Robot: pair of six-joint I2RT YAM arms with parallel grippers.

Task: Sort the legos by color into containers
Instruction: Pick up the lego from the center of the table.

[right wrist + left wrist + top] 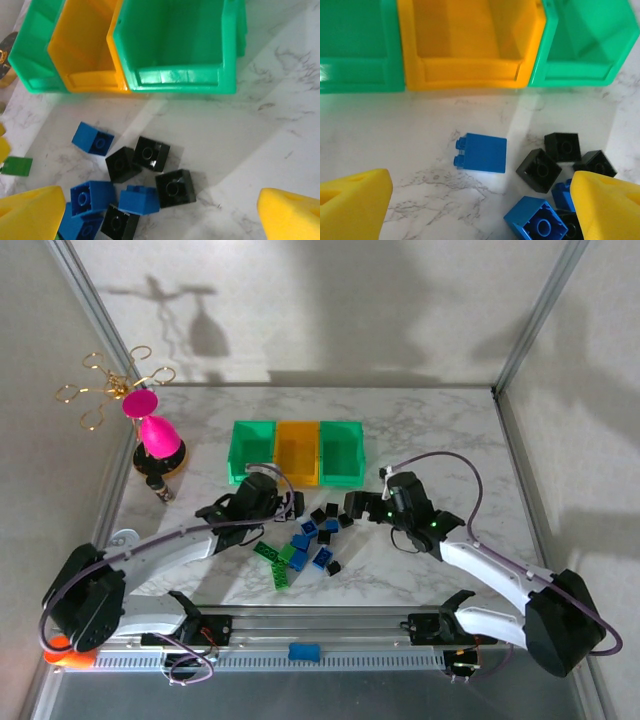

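Both arms reached inward, low over the desk [430, 430]. The left pincer [480, 210] and right pincer [160, 215] were released, empty, flanking the legos [318, 540]; containers [297, 445] lay beyond, pink goblet [158, 435] far left.

The containers [470, 75] run off the top edge of the left wrist view. The bottom edge crops the left claw [480, 210] and its yellow fingers [350, 205]. A blue brick [561, 192] and a black brick [568, 227] sit partly hidden behind the right-hand finger. In the right wrist view, the left edge cuts a green plate [16, 166].
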